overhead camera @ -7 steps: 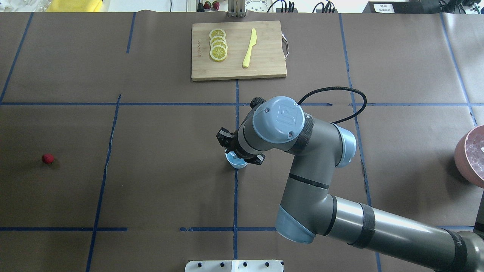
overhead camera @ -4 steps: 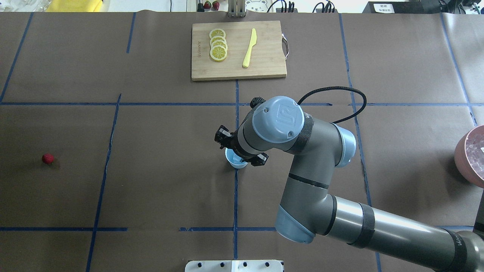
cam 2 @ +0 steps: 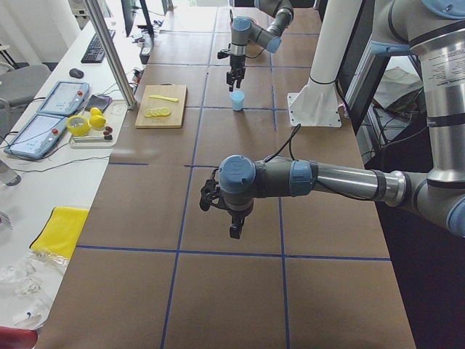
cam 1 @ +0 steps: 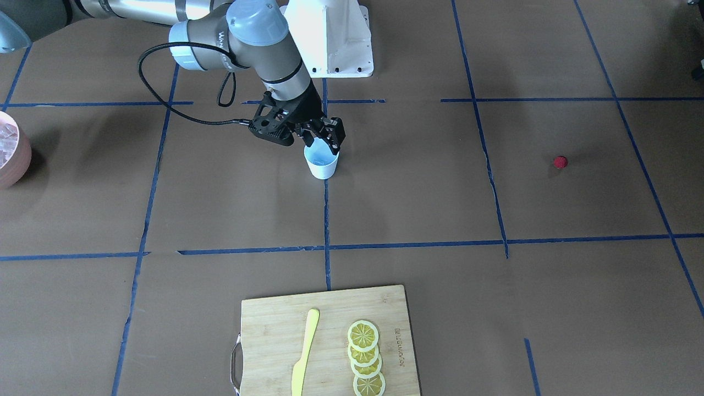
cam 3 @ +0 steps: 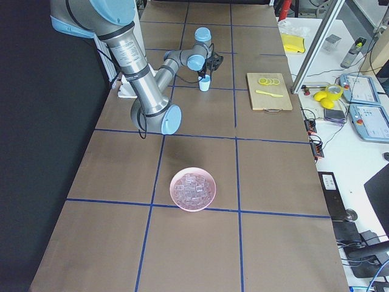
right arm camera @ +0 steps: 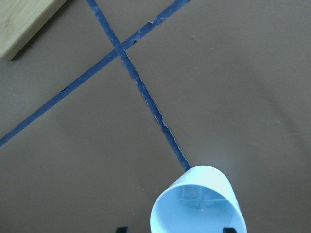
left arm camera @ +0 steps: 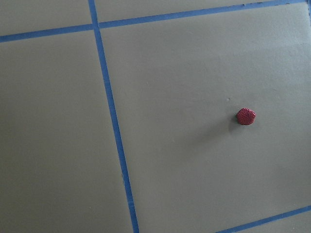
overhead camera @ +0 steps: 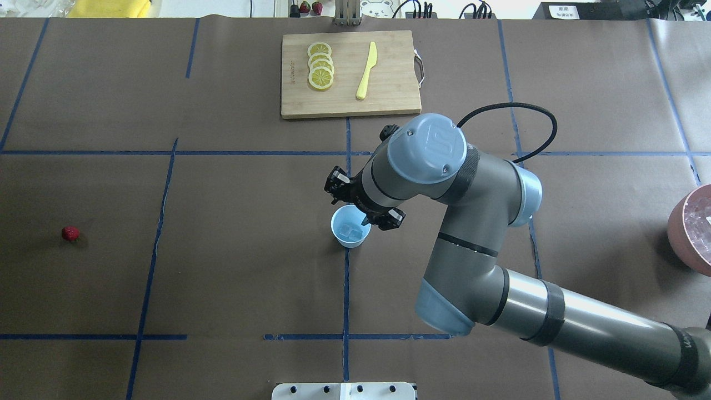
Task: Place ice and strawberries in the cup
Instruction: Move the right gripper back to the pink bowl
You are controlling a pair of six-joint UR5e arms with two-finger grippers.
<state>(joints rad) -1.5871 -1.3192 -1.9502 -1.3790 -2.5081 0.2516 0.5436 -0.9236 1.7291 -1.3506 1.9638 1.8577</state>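
Ice [overhead camera: 350,230] is already in the cup [overhead camera: 350,226]: two clear cubes lie side by side on its pale blue bottom, and the right wrist view shows them too. That half of the task looks done, though whether more cubes are wanted I cannot judge. A heap of the same cubes sits in the pink bowl [overhead camera: 679,228], well off at the table's right end.

The strawberry [overhead camera: 70,233] half is not yet done. The small red berry lies alone on the brown paper far out on the robot's left, well apart from the cup.

The right gripper [cam 1: 323,140] hangs just above the cup's rim, slightly toward the far side, jaws spread wide and holding nothing. The left gripper [cam 2: 234,225] hovers over the table with its wrist camera looking down on the berry; whether its jaws are apart or together I cannot tell.

The cup stands upright on a blue tape line near the table's middle, tapered, white-sided, without handle
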